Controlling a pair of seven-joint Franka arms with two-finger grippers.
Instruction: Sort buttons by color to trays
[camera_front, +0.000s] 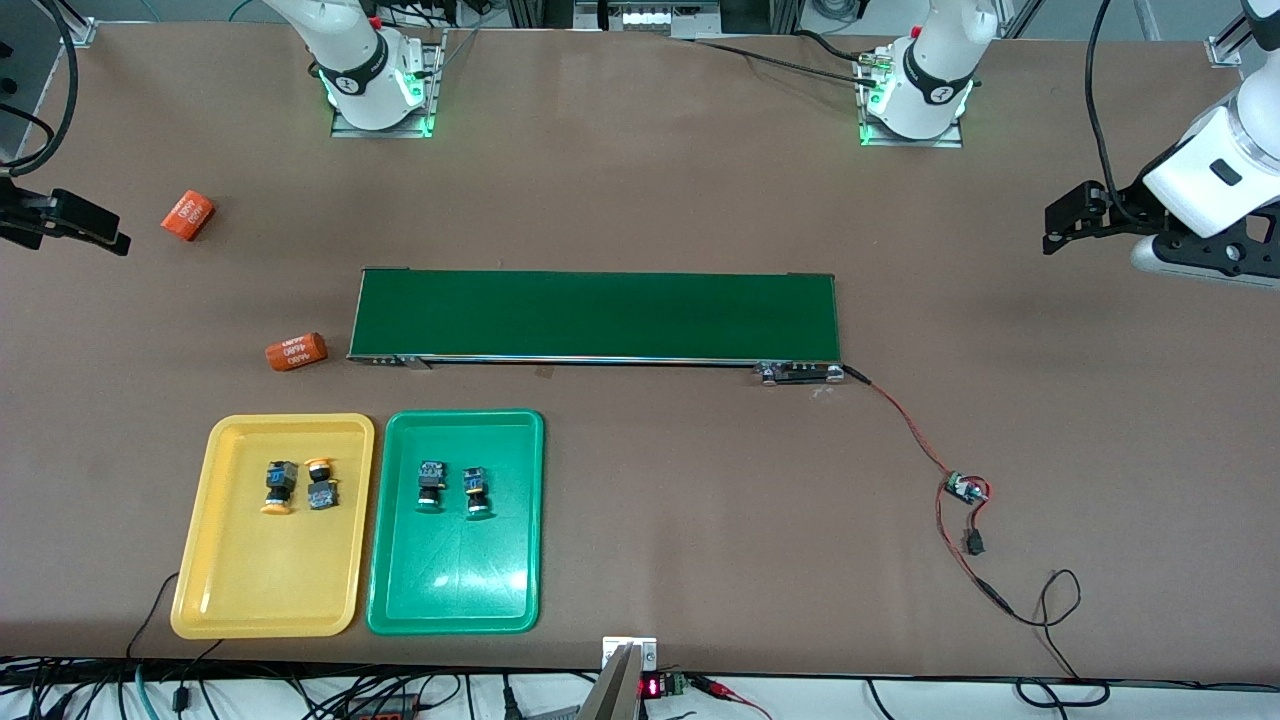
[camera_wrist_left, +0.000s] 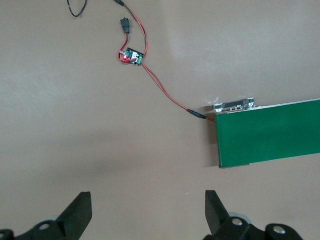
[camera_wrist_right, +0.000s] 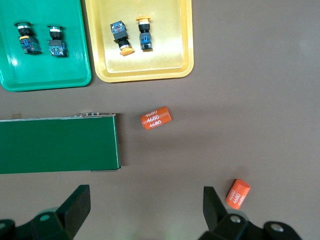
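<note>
While trays (camera_front: 455, 600) sit near table edge (camera_front: 900, 668), sorted

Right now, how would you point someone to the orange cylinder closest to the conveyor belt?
Find the long dark-green conveyor belt in the middle of the table. Just off its end toward the right arm's side lies an orange cylinder printed "4680", on its side. The other orange cylinder lies farther from the front camera and well clear of the belt.

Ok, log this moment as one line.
yellow buttons: in yellow tray | green buttons: in green tray | left gripper: open, empty, over bare table | right gripper: open, empty, over table
</note>
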